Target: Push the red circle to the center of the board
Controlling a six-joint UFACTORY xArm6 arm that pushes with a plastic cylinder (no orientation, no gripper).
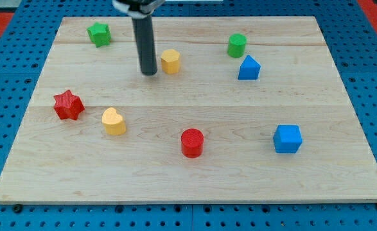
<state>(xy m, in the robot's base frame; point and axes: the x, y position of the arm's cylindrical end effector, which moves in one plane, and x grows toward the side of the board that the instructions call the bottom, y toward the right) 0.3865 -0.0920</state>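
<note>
Heads up: tool (pixel 149 72) is a bare rod, nothing to open, holding nothing, parked just left of the yellow block (pixel 170 61) near the surface's (pixel 342 90) top. It clears that block heading down. Red circle (pixel 192 142) sits well apart, below and right of the tool, below centre.

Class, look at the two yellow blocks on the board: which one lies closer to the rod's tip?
The yellow hexagon near the view's top, just right of my tip. The yellow heart lies much farther away, toward the view's bottom left.
</note>
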